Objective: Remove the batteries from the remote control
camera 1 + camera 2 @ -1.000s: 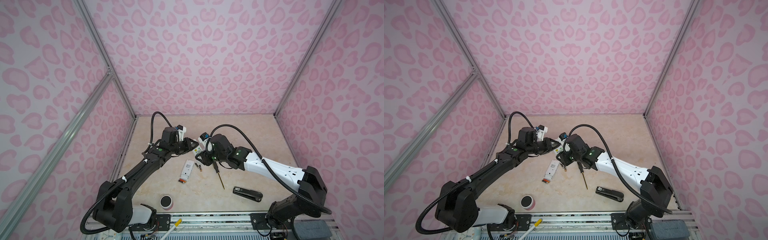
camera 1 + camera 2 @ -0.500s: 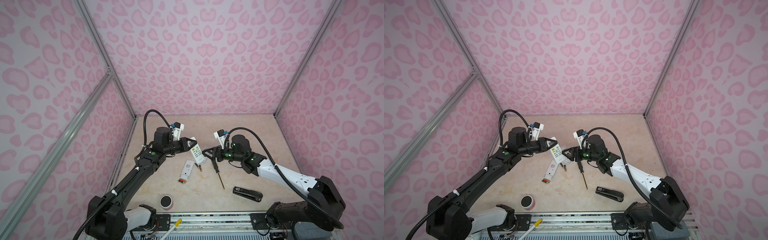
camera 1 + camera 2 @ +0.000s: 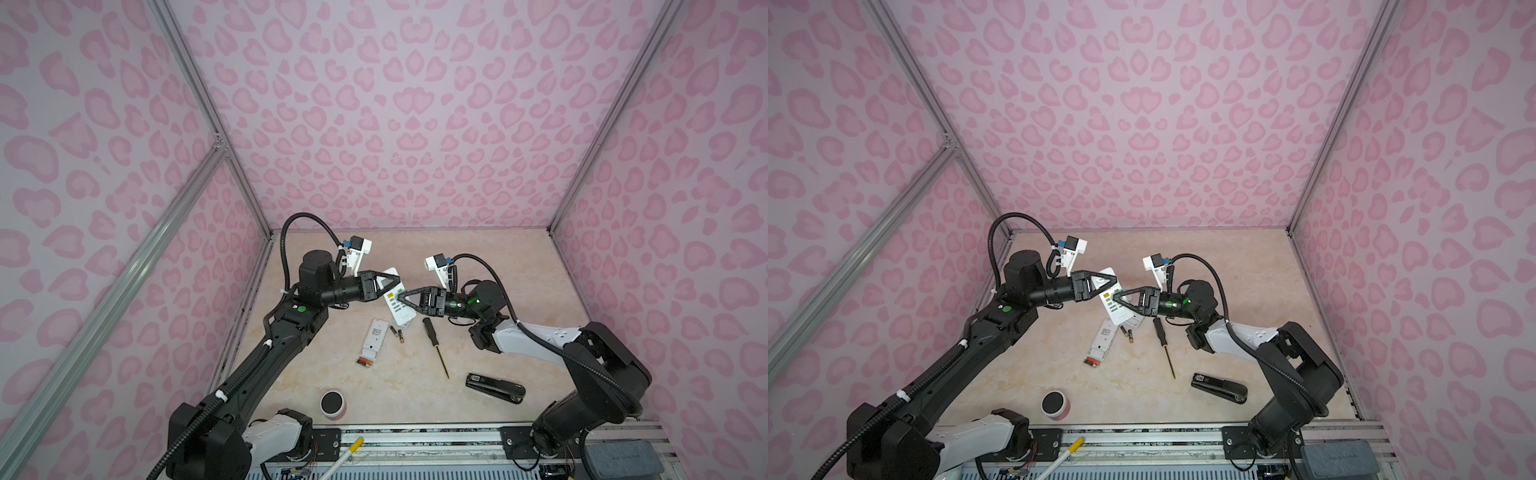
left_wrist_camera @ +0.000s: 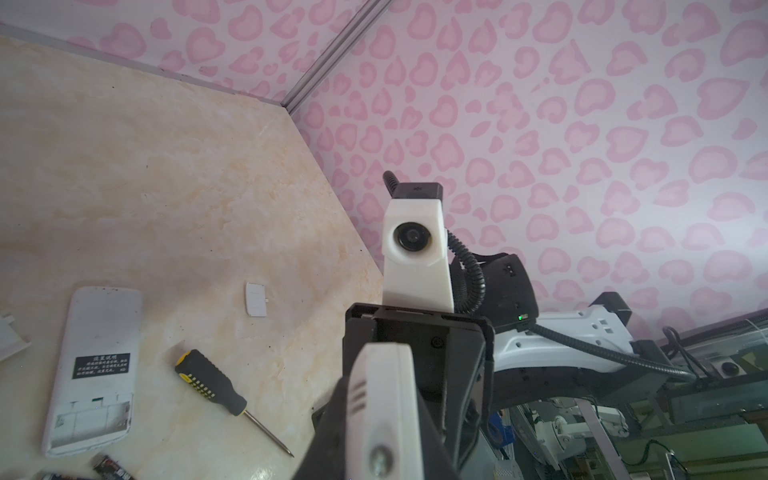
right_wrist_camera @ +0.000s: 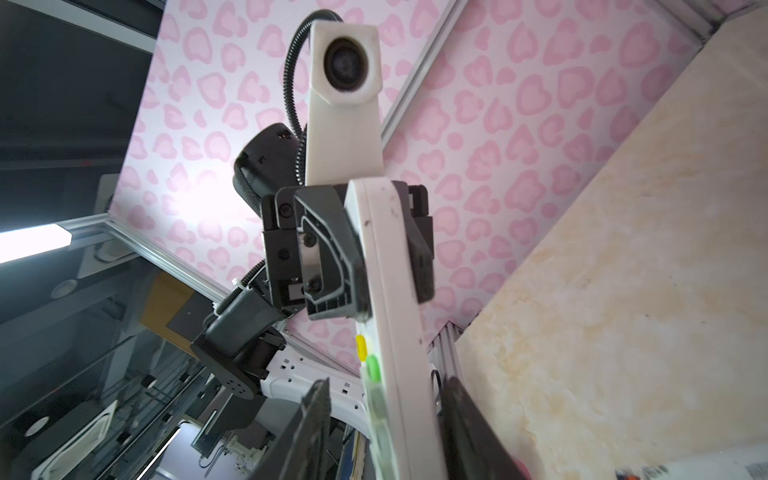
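Note:
A white remote control (image 3: 401, 317) (image 3: 1118, 314) hangs tilted above the table, and my left gripper (image 3: 392, 284) (image 3: 1115, 281) (image 4: 384, 415) is shut on its upper end. My right gripper (image 3: 400, 295) (image 3: 1115, 296) (image 5: 386, 386) straddles the remote (image 5: 390, 291) lower down. Its jaws are open, and a gap shows between one finger (image 5: 316, 415) and the button face. Two dark, gold-banded batteries (image 3: 397, 333) (image 3: 1127, 333) (image 4: 110, 468) lie loose on the table under the remote.
A second white remote (image 3: 373, 341) (image 3: 1103, 338) (image 4: 93, 365) lies back up with its compartment open. Close by are a small white cover (image 4: 255, 299), a black-handled screwdriver (image 3: 432, 338) (image 3: 1161, 332), a black stapler (image 3: 494, 386) and a pink-rimmed roll (image 3: 332, 403).
The two grippers rose together, with the left one keeping the remote raised. The right gripper turned, then came back with its jaws around the remote.

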You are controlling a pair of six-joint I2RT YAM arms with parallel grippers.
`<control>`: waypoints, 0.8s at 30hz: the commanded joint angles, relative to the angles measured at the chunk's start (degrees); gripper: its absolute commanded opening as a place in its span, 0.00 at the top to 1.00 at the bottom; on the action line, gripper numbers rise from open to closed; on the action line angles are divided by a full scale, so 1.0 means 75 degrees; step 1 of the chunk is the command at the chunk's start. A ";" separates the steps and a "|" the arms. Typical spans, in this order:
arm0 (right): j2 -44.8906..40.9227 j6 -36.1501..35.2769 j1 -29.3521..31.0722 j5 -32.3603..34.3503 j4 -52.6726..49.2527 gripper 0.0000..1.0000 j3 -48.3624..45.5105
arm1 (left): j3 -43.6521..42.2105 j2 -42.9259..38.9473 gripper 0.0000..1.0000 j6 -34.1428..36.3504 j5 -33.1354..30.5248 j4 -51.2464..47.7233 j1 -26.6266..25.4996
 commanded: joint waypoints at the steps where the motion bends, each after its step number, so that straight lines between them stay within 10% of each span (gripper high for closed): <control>1: 0.0181 0.1044 0.0135 -0.0397 0.2058 0.58 0.0109 | 0.0070 -0.0056 0.96 -0.0007 0.0117 0.0421 0.0030; 16: -0.1649 -0.4151 0.0436 0.0175 -0.5180 0.69 0.0421 | 0.0128 0.0014 0.94 -0.0062 0.0233 0.0525 0.0277; 24: -0.1518 -0.3985 0.0609 0.0030 -0.4974 0.81 0.0541 | 0.0154 0.0036 0.88 -0.0097 0.0236 0.0597 0.0275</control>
